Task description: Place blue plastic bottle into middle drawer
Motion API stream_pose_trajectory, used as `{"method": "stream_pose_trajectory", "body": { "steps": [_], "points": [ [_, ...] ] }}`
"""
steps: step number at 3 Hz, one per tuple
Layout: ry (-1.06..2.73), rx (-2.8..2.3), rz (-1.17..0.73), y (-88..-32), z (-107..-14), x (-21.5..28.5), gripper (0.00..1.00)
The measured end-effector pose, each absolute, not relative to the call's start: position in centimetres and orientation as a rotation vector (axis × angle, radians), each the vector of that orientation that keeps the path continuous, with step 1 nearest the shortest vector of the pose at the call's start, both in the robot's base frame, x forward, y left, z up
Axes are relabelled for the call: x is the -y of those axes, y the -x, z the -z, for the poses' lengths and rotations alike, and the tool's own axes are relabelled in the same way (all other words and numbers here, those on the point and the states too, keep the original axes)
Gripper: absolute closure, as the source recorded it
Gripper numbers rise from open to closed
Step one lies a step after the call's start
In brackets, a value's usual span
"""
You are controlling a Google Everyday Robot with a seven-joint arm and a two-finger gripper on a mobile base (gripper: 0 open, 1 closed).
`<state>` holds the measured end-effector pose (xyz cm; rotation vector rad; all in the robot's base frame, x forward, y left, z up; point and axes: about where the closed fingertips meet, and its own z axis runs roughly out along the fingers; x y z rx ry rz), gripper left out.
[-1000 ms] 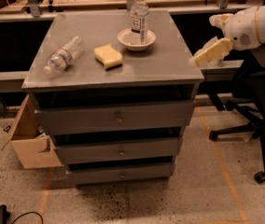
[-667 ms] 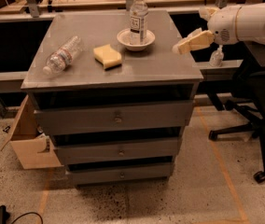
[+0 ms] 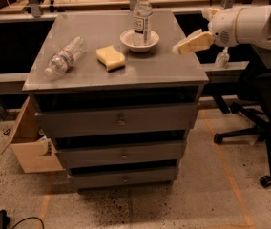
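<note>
The blue plastic bottle [image 3: 142, 17] stands upright in a white bowl [image 3: 139, 40] at the back of the grey cabinet top [image 3: 126, 73]. It has a white cap and a dark blue-and-white label. My gripper [image 3: 179, 48] is at the right, above the cabinet's right edge, a short way right of the bowl and apart from the bottle. The white arm reaches in from the right. The middle drawer [image 3: 121, 153] is the second grey front, with a small round knob, and it is closed.
A clear bottle with a red-and-white label [image 3: 65, 56] lies on its side at the left of the top. A yellow sponge [image 3: 110, 57] lies beside the bowl. A cardboard box [image 3: 29, 144] stands left of the cabinet. An office chair [image 3: 264, 109] is at the right.
My gripper has moved left, from beside the cabinet's right edge toward the bowl and bottle. The bottles, sponge and drawers have not moved.
</note>
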<state>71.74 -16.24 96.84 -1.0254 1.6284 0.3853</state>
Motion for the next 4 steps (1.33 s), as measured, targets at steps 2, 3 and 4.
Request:
{"method": "stream_pose_trajectory", "body": {
  "steps": [2, 3, 4],
  "points": [
    [0.926, -1.590, -0.434, -79.8, -95.1, 11.1, 0.00],
    [0.936, -1.532, -0.503, -83.2, -95.3, 7.0, 0.00],
    [0.952, -1.488, -0.539, -85.8, -95.0, 4.2, 0.16]
  ]
}}
